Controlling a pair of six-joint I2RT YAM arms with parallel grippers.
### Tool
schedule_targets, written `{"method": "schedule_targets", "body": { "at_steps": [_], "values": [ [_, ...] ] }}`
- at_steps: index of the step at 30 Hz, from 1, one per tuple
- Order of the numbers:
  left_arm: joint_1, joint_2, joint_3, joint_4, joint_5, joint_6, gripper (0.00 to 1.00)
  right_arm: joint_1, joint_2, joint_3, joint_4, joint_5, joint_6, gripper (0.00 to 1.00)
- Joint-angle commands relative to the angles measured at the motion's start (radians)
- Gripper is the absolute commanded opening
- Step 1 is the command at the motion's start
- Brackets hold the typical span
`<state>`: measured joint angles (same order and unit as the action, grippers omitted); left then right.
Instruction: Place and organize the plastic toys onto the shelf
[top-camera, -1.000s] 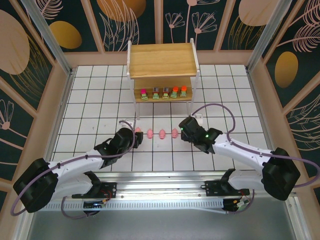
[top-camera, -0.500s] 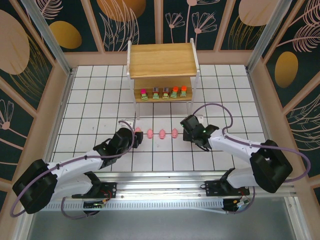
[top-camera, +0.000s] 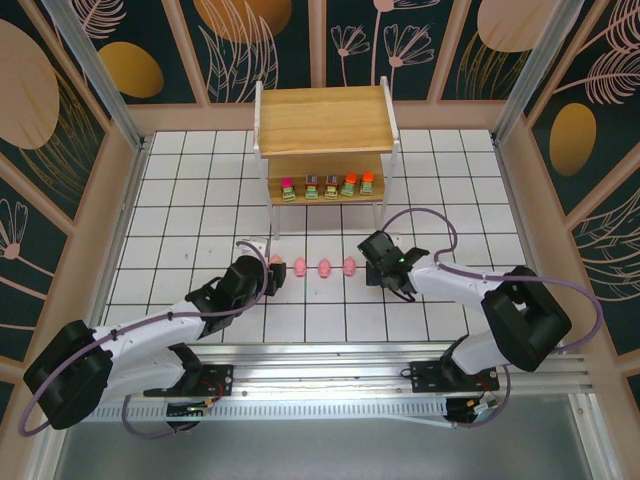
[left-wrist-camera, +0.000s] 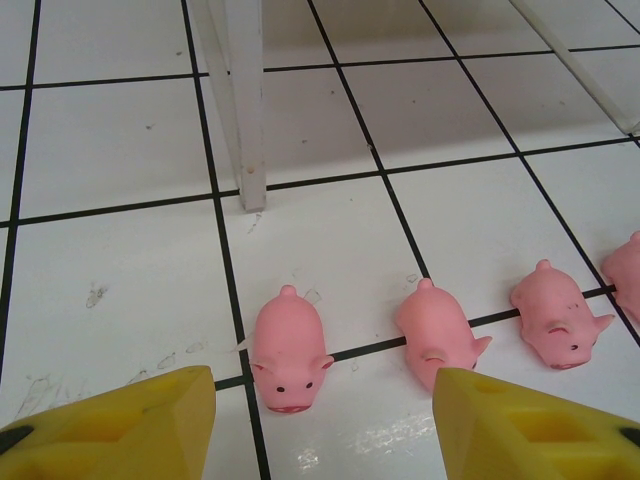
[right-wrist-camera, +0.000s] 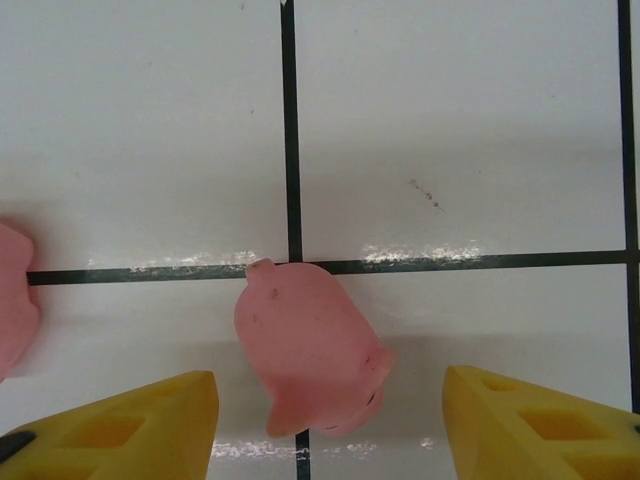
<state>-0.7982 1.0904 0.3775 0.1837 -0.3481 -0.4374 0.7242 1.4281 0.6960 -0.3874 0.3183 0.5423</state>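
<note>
Several pink pig toys (top-camera: 324, 267) lie in a row on the tiled floor in front of the shelf (top-camera: 325, 118). Small blocky toys (top-camera: 328, 186) with green bases stand in a line on its lower board. My left gripper (top-camera: 270, 274) is at the row's left end. It is open (left-wrist-camera: 320, 430), with the first pig (left-wrist-camera: 288, 350) just ahead between the yellow fingertips (left-wrist-camera: 110, 425) and a second pig (left-wrist-camera: 437, 330) near the right one. My right gripper (top-camera: 368, 268) is at the right end, open (right-wrist-camera: 330, 430), low over a pig (right-wrist-camera: 310, 350) lying between its fingers (right-wrist-camera: 540, 425), not touching.
A white shelf leg (left-wrist-camera: 245, 110) stands just beyond the left gripper's pigs, with another leg (left-wrist-camera: 575, 60) further right. Two more pigs (left-wrist-camera: 555, 318) trail off to the right in the left wrist view. Dark patterned walls stand on three sides of the tiled floor (top-camera: 180, 220).
The right arm has swung its elbow leftward and its gripper has edged a little nearer the row's right end. The left arm and the toys have stayed put.
</note>
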Motion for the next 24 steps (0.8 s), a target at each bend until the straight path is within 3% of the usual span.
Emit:
{"method": "schedule_targets", "body": {
  "at_steps": [1, 24],
  "values": [
    [0.005, -0.017, -0.014, 0.026, -0.011, 0.008, 0.60, -0.010, 0.016, 0.006, 0.022, -0.004, -0.031, 0.60],
    [0.005, -0.011, -0.011, 0.026, -0.006, 0.011, 0.60, -0.033, 0.055, 0.012, 0.065, -0.064, -0.147, 0.55]
  ]
}}
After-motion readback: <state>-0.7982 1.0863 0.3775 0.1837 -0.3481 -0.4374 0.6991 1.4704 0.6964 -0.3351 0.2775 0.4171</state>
